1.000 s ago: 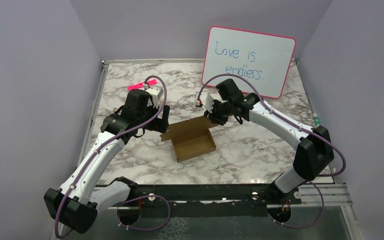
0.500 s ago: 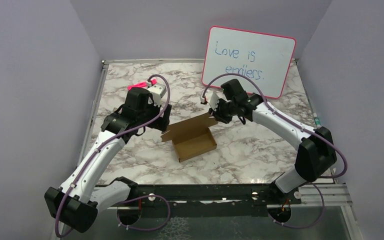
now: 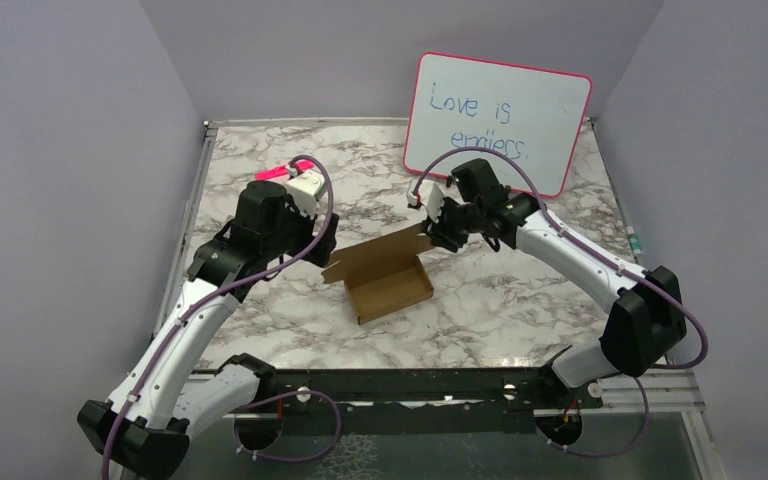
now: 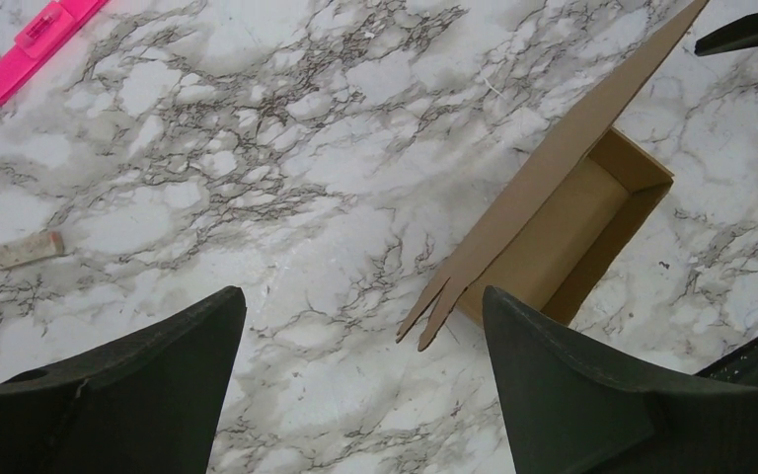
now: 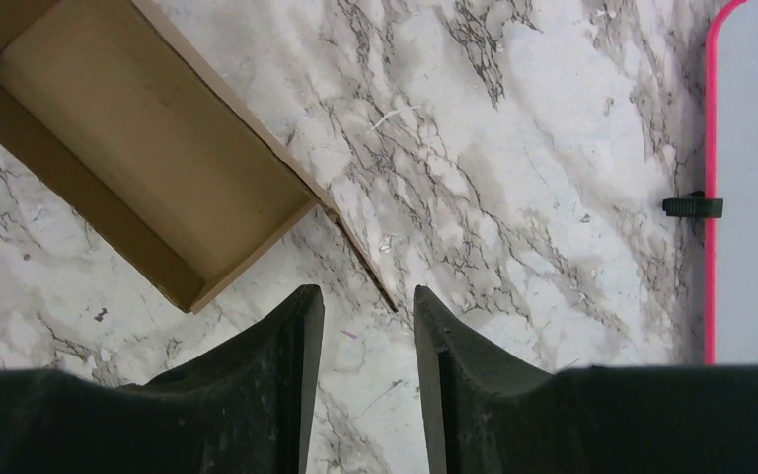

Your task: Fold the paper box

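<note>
Spanning the scene, a marble-patterned worktop (image 3: 520,300) carries every item. A pink-rimmed whiteboard (image 3: 500,120) with blue handwriting leans at the far right edge. The left arm (image 3: 210,300) and right arm (image 3: 570,255) reach in from the near edge toward the middle. The paper box (image 3: 385,275), an open brown carton, sits mid-worktop between them, its long lid flap raised along the far-left side and ending in two pointed tabs at the left. The left fingers (image 4: 158,385) are spread wide and released, hovering left of the flap's tabbed end with bare marble between them. The right fingers (image 5: 257,375) stand slightly parted and hold nothing; the flap's right corner ends just ahead of their gap. A flat pink tool (image 3: 278,172) lies far left. A small pale block (image 4: 26,250) lies nearer than the pink tool.
</note>
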`<control>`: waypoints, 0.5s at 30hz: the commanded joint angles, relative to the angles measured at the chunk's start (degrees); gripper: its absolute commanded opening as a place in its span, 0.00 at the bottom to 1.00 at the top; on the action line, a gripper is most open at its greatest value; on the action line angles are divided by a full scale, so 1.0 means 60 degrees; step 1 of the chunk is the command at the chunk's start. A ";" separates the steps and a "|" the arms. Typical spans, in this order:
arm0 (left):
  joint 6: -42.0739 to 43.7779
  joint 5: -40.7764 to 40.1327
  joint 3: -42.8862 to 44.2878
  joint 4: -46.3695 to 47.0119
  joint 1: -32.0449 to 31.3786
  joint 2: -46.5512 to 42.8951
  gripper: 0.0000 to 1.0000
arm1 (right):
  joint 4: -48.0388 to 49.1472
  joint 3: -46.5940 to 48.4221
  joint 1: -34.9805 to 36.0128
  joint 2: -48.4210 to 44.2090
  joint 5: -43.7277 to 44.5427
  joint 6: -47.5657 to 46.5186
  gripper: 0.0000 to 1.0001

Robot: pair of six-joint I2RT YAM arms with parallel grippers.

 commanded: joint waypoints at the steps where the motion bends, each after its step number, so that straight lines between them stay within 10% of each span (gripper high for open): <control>1: 0.0232 0.0437 -0.0150 -0.0143 0.0031 -0.0552 0.90 | 0.0155 0.0275 -0.0039 -0.0020 -0.0567 -0.0266 0.46; 15: 0.0532 0.1085 -0.0335 -0.0319 0.0035 -0.0267 0.87 | -0.0028 0.0926 -0.0038 0.0959 -0.1676 -0.0790 0.39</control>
